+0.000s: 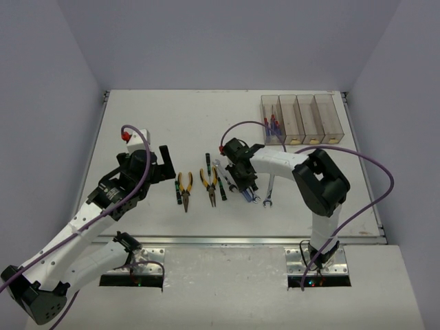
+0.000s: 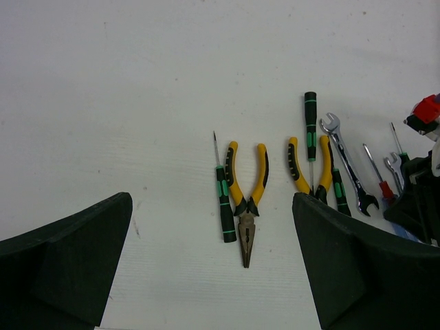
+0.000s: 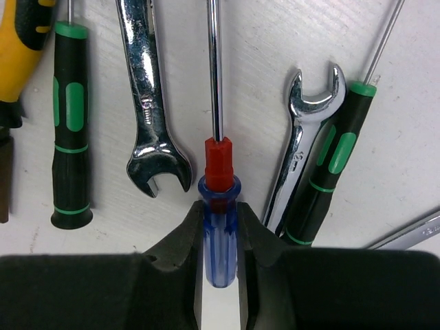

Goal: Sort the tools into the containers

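blue plastic handle pinched between both fingers of the right gripper (image 3: 220,223): closed on the blue-and-red screwdriver (image 3: 218,161), shaft pointing straight ahead of the fingertips, apparently lying flat on the table (image 3: 261,41). expect slip on lift, since the hold sits on a smooth fluted handle only and the long shaft overhangs forward, so it will probably droop or rotate in the grip. check neighbours before raising: silver wrench (image 3: 306,130) and green-and-black screwdriver (image 3: 330,172) close against the right fingertip, second wrench (image 3: 148,103) just left of the shaft. likely to drag or flick these if lifted at a slant or swung sideways, so raise straight up first. containers (image 1: 301,118) well ahead and to the right of the gripper, each compartment narrow; a drooping or skewed shaft could catch a rim or land across a divider. note blue-and-red items (image 1: 273,127) in the compartment nearest the gripper and align with it. left gripper (image 2: 212,227) spread fully, holding nothing, nearest pliers (image 2: 246,206) just ahead between its fingers. keep it out of the right arm's path to avoid contact.
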